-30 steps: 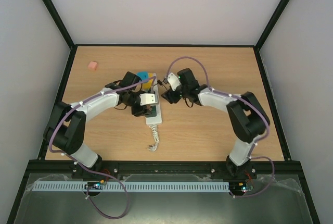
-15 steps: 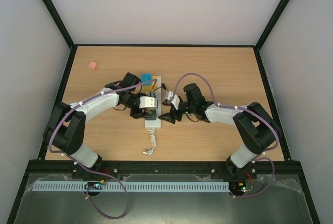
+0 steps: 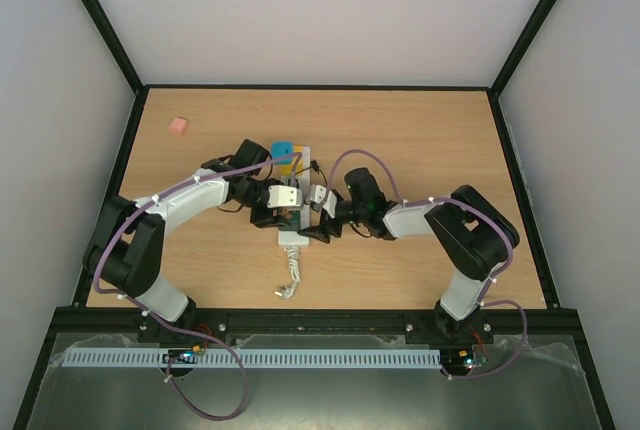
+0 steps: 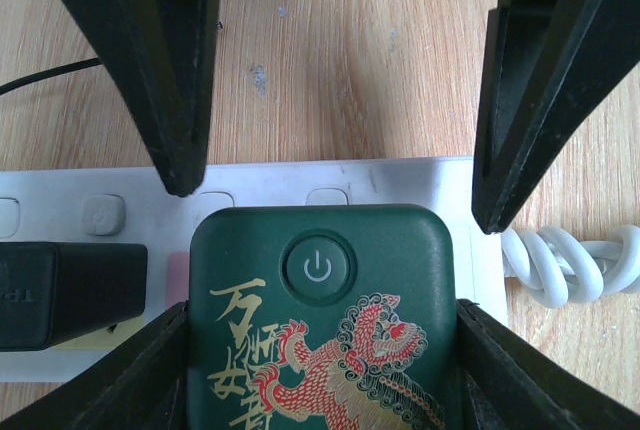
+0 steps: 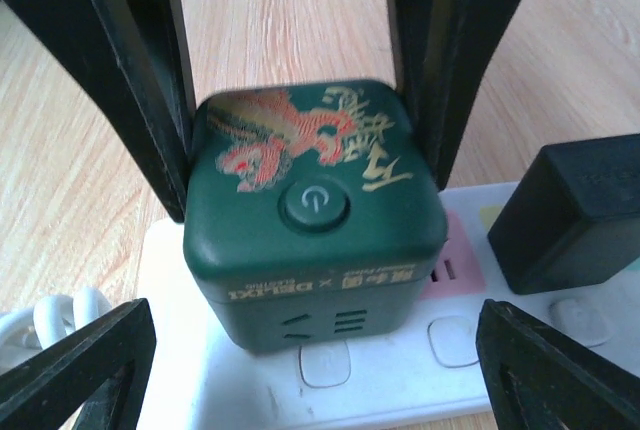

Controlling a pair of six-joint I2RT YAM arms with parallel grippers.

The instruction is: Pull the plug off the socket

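The white power strip (image 3: 290,239) lies at mid table, with its coiled cord (image 3: 291,272) toward the near edge. A dark green cube plug (image 4: 320,340) with a power button and a red-gold lion print sits in the strip (image 4: 400,185). My left gripper (image 4: 322,312) is shut on its two sides; in the top view it is over the strip (image 3: 283,212). My right gripper (image 5: 315,315) is open, with its fingers (image 4: 180,100) standing wide apart at the strip's edge on either side of the plug (image 5: 315,210). It touches nothing green.
A black adapter (image 5: 575,210) is plugged in beside the green plug, next to a pink outlet face (image 5: 452,255). A blue plug (image 3: 283,149) sits at the strip's far end. A small pink block (image 3: 179,126) lies at the far left of the table.
My right arm has swung down and left from beside the strip's far half to the green plug at its near end. The left gripper has kept its hold.
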